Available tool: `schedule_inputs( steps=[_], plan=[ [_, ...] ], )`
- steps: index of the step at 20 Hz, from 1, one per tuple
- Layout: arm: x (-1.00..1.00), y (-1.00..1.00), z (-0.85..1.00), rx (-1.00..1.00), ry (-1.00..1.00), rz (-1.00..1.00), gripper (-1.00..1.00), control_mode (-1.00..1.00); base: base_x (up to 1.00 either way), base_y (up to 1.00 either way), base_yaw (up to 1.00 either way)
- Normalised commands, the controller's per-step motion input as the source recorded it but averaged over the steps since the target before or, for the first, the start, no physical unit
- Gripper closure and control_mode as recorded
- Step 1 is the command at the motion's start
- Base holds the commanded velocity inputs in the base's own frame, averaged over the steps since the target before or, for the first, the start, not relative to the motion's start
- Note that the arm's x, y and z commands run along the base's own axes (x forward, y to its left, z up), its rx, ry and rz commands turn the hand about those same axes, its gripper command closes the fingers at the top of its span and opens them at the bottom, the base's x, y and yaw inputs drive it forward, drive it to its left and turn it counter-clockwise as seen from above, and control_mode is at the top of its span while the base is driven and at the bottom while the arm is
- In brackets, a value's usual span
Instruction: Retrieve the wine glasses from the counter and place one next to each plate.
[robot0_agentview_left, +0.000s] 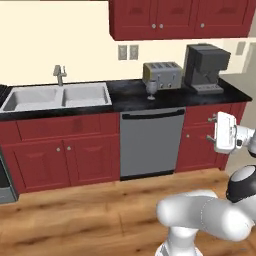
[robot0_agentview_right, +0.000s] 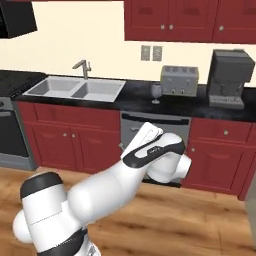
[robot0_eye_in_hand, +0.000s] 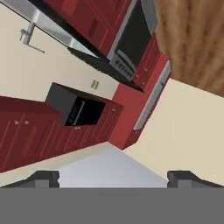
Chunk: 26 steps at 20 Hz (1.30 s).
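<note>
One grey-blue wine glass (robot0_agentview_left: 150, 90) (robot0_agentview_right: 156, 92) stands upright on the black counter (robot0_agentview_left: 130, 96) (robot0_agentview_right: 135, 102), just in front of the toaster's left end. The second glass and the plates are out of view. My gripper (robot0_agentview_left: 211, 129) hangs in front of the red cabinets right of the dishwasher, below the worktop and well short of the glass. In the hand view its fingertips (robot0_eye_in_hand: 43, 177) stand far apart, so the gripper (robot0_eye_in_hand: 113, 179) is open with nothing between them.
On the counter are a white double sink (robot0_agentview_left: 57, 96) (robot0_agentview_right: 75, 89) with a faucet, a silver toaster (robot0_agentview_left: 161, 74) (robot0_agentview_right: 179, 80) and a dark coffee machine (robot0_agentview_left: 205, 67) (robot0_agentview_right: 229, 77). A steel dishwasher (robot0_agentview_left: 150, 142) sits below. A stove (robot0_agentview_right: 12, 120) stands at the left. The floor is wood.
</note>
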Motion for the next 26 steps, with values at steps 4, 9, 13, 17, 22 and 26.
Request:
schedule_inputs(
  steps=[4, 9, 13, 17, 22, 26],
  plan=[
    [0.00, 0.00, 0.00, 0.00, 0.00, 0.00, -1.00, 1.00, 1.00, 0.41, -0.06],
    [0.00, 0.00, 0.00, 0.00, 0.00, 0.00, -1.00, 1.00, 1.00, 0.04, -0.16],
    [0.00, 0.00, 0.00, 0.00, 0.00, 0.00, -1.00, 1.00, 1.00, 0.35, -0.36],
    [0.00, 0.00, 0.00, 0.00, 0.00, 0.00, -1.00, 1.00, 0.94, 0.86, -0.47],
    [0.00, 0.00, 0.00, 0.00, 0.00, 0.00, -1.00, 1.00, 0.31, 0.51, -0.12],
    [0.00, 0.00, 0.00, 0.00, 0.00, 0.00, -1.00, 1.00, 0.23, -0.18, 0.05]
  ],
)
